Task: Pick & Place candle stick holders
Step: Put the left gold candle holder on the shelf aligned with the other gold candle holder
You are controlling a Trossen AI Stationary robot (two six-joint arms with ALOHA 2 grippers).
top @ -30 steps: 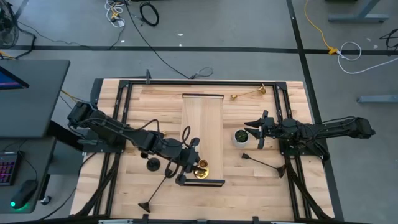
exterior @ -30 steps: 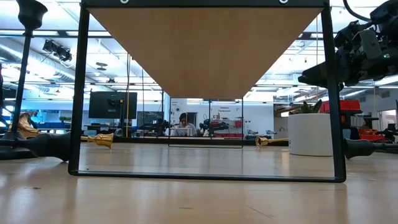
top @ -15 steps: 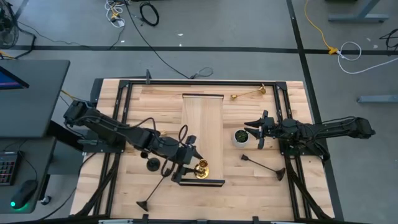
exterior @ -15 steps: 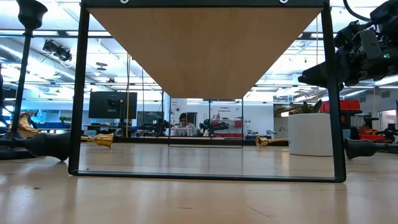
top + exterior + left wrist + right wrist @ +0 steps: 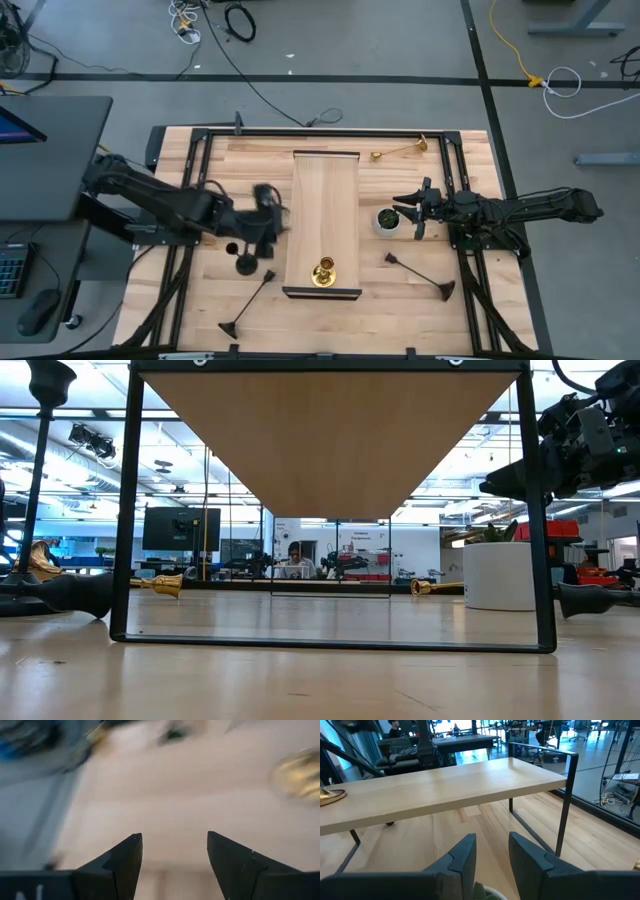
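Landmark: the raised wooden shelf (image 5: 323,220) stood mid-bench on a black frame; all places below are given relative to it.
Placed brass holder (image 5: 323,271): stood upright on the shelf's near end, free of any end effector, which suggests it was set there as the drop spot.
Second brass holder (image 5: 400,150): lay on its side beyond the shelf's far right corner, near the bench's rear rail, not yet collected.
Black holders: one (image 5: 419,274) lay tipped over to the right of the shelf; one (image 5: 246,264) stood on its base just left of it; another (image 5: 246,306) lay slanted left of the shelf's near corner. All looked to be waiting their turn.
Other brass pieces: the low view showed some beside the shelf legs; I could not match them to the overhead view.
Left end effector (image 5: 172,851): off the shelf's left edge, blurred from motion; fingers wide apart, nothing between them, touching nothing.
Right end effector (image 5: 491,851): waited right of the shelf above the small white pot (image 5: 386,219); fingers a narrow gap apart, empty.
Bench (image 5: 262,170): light wood planks.
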